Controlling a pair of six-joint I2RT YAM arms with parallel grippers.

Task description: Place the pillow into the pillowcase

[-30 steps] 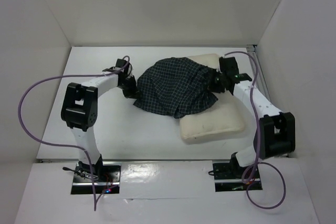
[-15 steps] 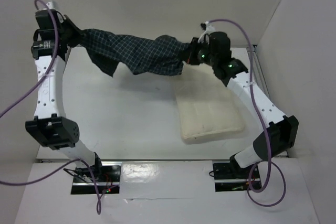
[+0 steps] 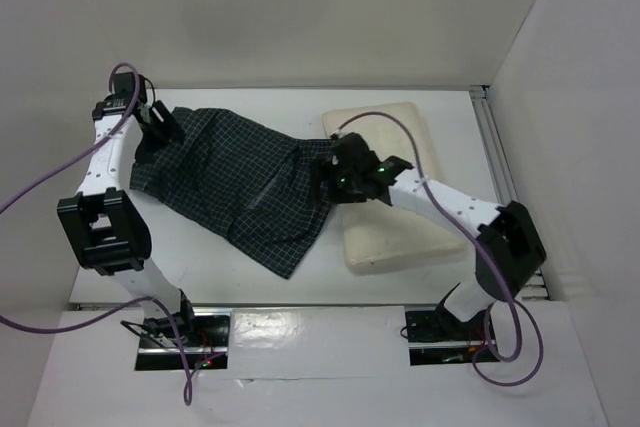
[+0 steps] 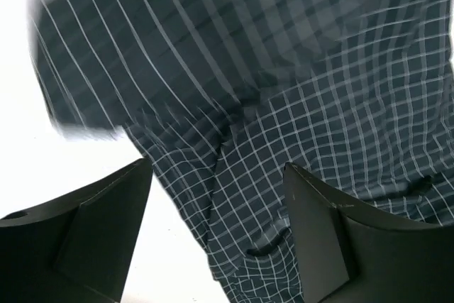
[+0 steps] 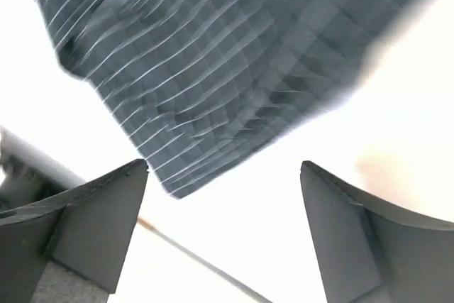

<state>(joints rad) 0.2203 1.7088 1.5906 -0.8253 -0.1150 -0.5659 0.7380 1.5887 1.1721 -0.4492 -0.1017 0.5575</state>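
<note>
The pillowcase (image 3: 235, 182), dark with a fine white check, lies spread on the table left of the pillow. It also fills the left wrist view (image 4: 284, 83) and shows blurred in the right wrist view (image 5: 213, 62). The cream pillow (image 3: 410, 232) lies at the right, partly under the right arm. My left gripper (image 3: 160, 127) hangs open over the pillowcase's far left corner, the cloth beneath its spread fingers (image 4: 216, 168). My right gripper (image 3: 325, 179) is open at the pillowcase's right edge beside the pillow, nothing between its fingers (image 5: 223, 168).
White walls close in the table (image 3: 200, 267) at the back and both sides. A metal rail (image 3: 492, 142) runs along the right edge. Purple cables (image 3: 40, 192) loop from both arms. The arm bases sit at the near edge.
The pillowcase, first bunched over the pillow and then lifted and stretched between both shut grippers, now lies on the table to the left. Both grippers have opened and let it go.
</note>
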